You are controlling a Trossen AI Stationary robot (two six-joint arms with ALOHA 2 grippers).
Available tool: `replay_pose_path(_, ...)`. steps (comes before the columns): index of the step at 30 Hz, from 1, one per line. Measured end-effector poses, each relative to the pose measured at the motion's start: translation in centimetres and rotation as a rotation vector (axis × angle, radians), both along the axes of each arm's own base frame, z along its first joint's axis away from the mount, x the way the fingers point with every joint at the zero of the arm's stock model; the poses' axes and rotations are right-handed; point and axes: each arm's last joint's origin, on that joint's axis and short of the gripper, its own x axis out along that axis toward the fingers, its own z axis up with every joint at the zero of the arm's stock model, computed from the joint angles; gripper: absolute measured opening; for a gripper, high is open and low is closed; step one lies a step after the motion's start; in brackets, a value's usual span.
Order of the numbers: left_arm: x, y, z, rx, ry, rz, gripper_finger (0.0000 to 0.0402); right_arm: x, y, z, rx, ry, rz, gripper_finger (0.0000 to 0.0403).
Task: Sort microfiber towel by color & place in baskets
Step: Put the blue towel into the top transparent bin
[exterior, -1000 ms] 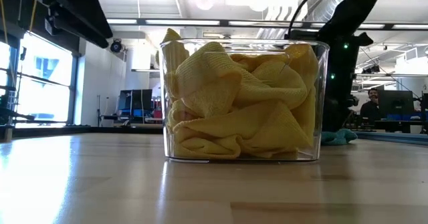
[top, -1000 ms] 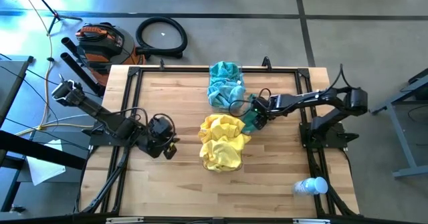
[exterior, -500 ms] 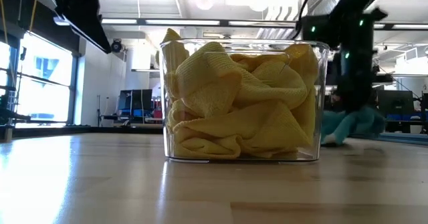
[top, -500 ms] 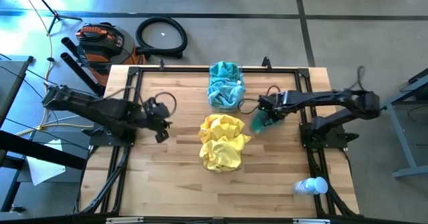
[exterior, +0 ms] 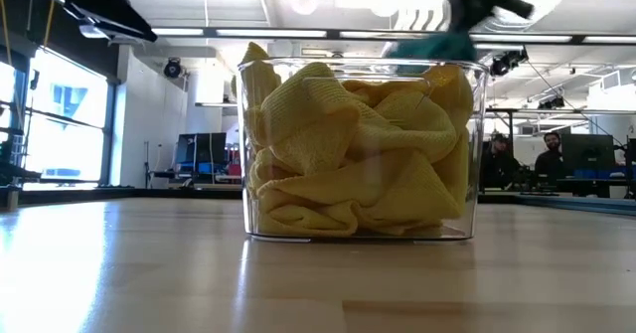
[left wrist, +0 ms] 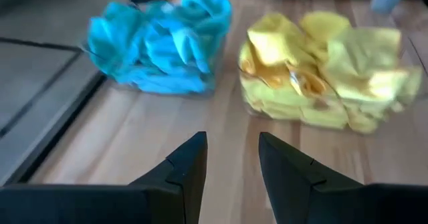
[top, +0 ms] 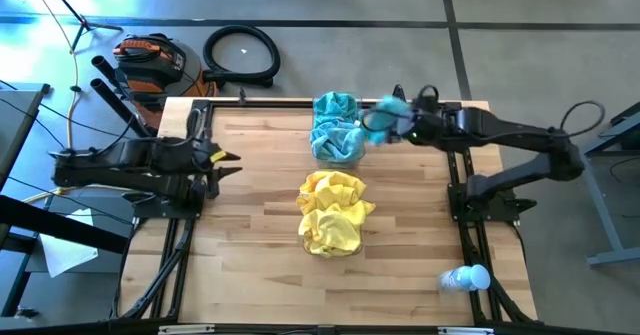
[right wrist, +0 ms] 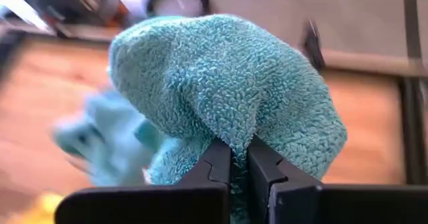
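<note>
My right gripper (top: 395, 125) is shut on a teal-blue towel (top: 385, 110), held in the air just right of the far clear basket (top: 345, 160), which is heaped with teal towels (top: 335, 125). The near clear basket (exterior: 479, 154) is full of yellow towels (top: 335, 210). The low view shows the held towel (exterior: 437, 45) as a blur above that basket's rim. My left gripper (top: 228, 162) is open and empty, off the table near its left rail, pointing toward the two baskets (left wrist: 160, 47). My right gripper pinches a fold of the teal towel (right wrist: 234, 138) between its two fingers. The cloth bulges out in a rounded hump (right wrist: 221, 70) beyond the fingertips and drapes around them. The towel is lifted clear of the table; I cannot tell how many layers are pinched.
A white plastic bottle (top: 465, 277) lies at the table's near right corner. Black frame rails (top: 190, 175) run along the table's edges. Bare wood lies between the left rail and the baskets and along the near edge. People sit in the room behind (exterior: 547, 154).
My right gripper has risen from the table beside the yellow basket, turning as it went toward the far edge. It carried the teal towel up off the wood to beside the teal basket. My left gripper has drawn back toward the far left and rolled.
</note>
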Motion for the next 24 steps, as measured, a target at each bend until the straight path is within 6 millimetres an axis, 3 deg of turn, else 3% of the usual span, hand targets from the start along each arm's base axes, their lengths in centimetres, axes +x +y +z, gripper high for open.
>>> replay_pose_path(4, -0.8, 0.2, 0.4, 0.008, -0.054, 0.016, 0.0124, 3.9, -1.1, 2.8, -0.144, -0.032, 0.065, 0.0003)
replay_pose_path(8, -1.1, 0.3, 0.6, 0.014, -0.065, 0.015, 0.0124, 8.3, -3.6, 2.9, -0.195, 0.085, 0.111, 0.0002)
replay_pose_path(17, -1.1, 0.3, 0.6, 0.015, -0.066, 0.014, 0.0124, 16.9, -11.0, -1.2, -0.125, 0.326, 0.178, 0.0001)
replay_pose_path(24, -1.1, 0.3, 0.6, 0.015, -0.067, 0.015, 0.0124, 21.1, -15.3, -7.4, 0.044, 0.415, 0.257, 0.0001)
